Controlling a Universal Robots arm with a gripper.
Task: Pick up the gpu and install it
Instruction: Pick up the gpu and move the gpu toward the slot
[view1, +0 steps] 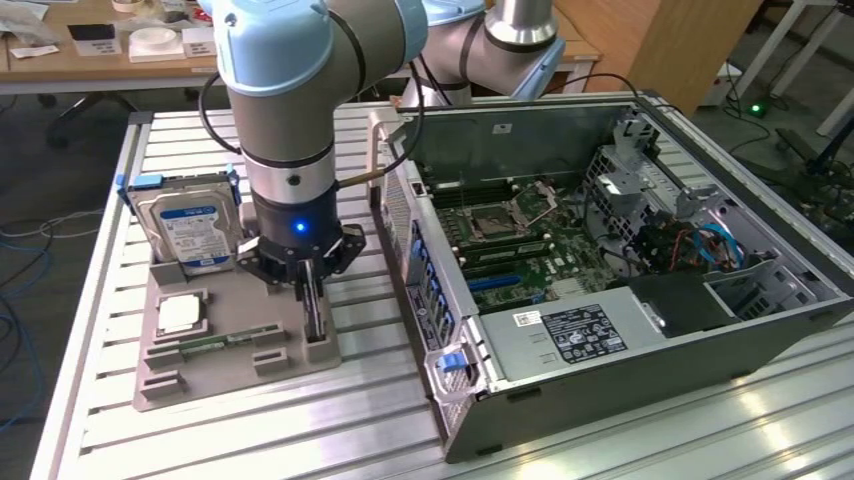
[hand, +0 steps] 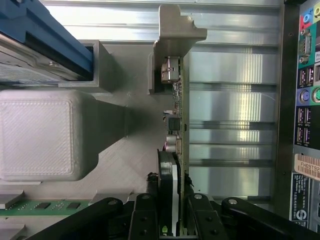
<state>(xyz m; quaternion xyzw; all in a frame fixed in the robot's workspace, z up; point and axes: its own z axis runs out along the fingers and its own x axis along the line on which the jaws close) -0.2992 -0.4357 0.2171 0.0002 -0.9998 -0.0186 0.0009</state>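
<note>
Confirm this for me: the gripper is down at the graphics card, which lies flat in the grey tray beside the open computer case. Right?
Not quite. The graphics card does not lie flat: it stands on edge in a slot of the grey tray, as the exterior view shows. The rest holds: the gripper is down at it, beside the open computer case.

Slotted aluminium counter (view1: 267, 430), ribbed silver slats running along it, grey moulded parts tray (view1: 220, 300) lying flat toward the exterior view's left, open dark computer case (view1: 667, 350) on its side just beside the tray, toward the exterior view's right, motherboard facing up
</note>
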